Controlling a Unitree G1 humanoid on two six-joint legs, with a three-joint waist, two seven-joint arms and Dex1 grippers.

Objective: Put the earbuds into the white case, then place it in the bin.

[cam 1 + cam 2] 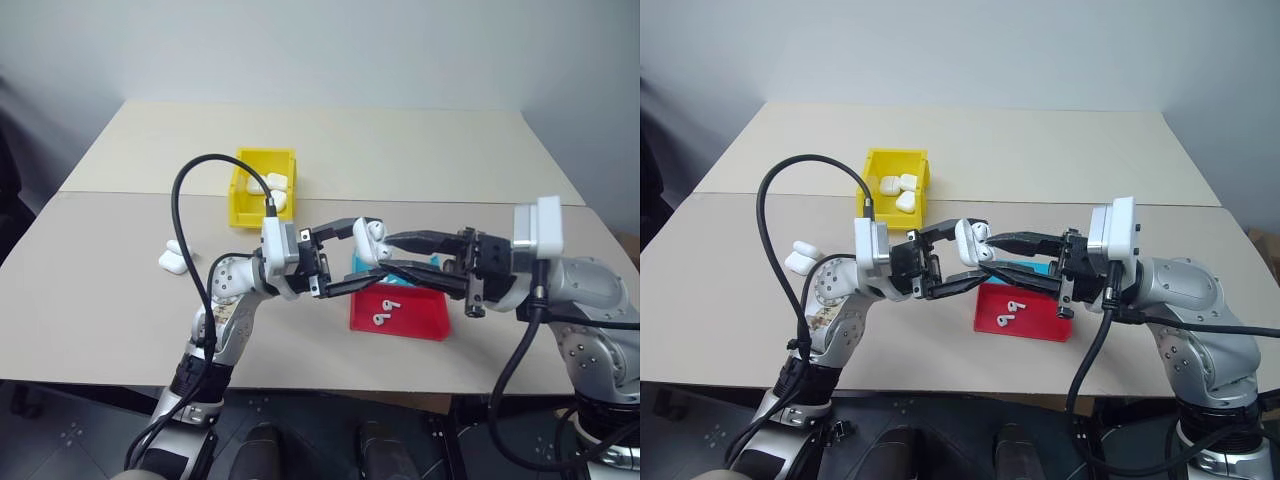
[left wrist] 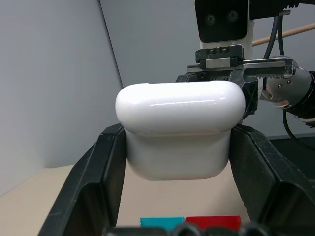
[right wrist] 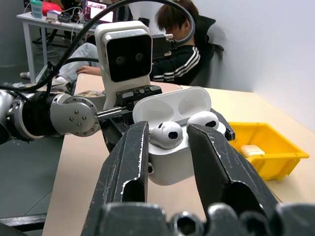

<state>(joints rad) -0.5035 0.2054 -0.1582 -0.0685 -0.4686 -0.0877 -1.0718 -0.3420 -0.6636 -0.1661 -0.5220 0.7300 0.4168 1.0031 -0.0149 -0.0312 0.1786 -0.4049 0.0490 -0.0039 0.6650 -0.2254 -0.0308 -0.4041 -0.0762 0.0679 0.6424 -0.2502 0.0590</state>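
Left gripper (image 1: 352, 255) clamps the white case (image 1: 371, 243) above the red tray (image 1: 420, 318), lid open toward the right gripper (image 3: 167, 147), whose narrow-set fingers flank an earbud (image 3: 166, 133).

I work in a lab: my bare bench (image 1: 400, 150), a person (image 3: 172, 49) at a cluttered desk (image 3: 44, 19) behind.

No lettering, brand, number or sign could be read anywhere — the white case (image 2: 180, 129), the yellow bin (image 1: 262, 186) and the red tray (image 1: 400, 312) all showed plain, unmarked surfaces.
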